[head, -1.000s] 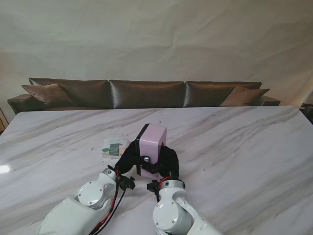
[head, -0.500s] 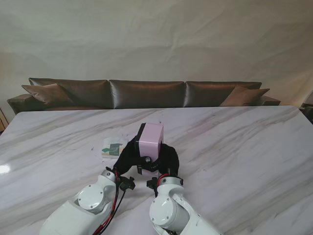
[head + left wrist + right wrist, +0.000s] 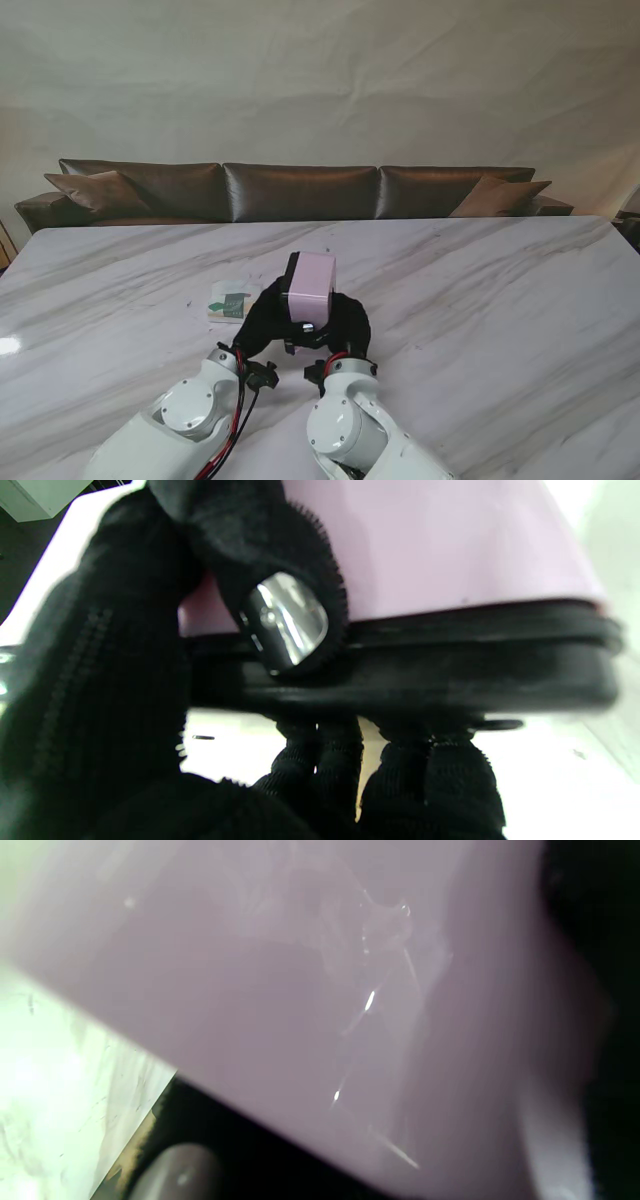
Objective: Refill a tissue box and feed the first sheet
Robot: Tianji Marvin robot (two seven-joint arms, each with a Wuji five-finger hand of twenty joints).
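Observation:
The pink tissue box (image 3: pixel 312 284) with a black base is held up off the marble table (image 3: pixel 480 300), tilted, between both black-gloved hands. My left hand (image 3: pixel 262 318) grips its left side, and in the left wrist view the thumb (image 3: pixel 280 615) presses on the pink wall (image 3: pixel 440 550) beside the black base rim (image 3: pixel 450 675). My right hand (image 3: pixel 350 322) holds the right side; the right wrist view is filled by the pink box wall (image 3: pixel 300 990). A pack of tissues (image 3: pixel 231 300), white with green print, lies on the table to the left of the box.
A dark leather sofa (image 3: pixel 300 190) runs along the table's far edge. Bare marble spreads to the right and left of the hands.
Both hands have tipped the box a little; it has turned so its pink end faces me more and its black base shows at the left.

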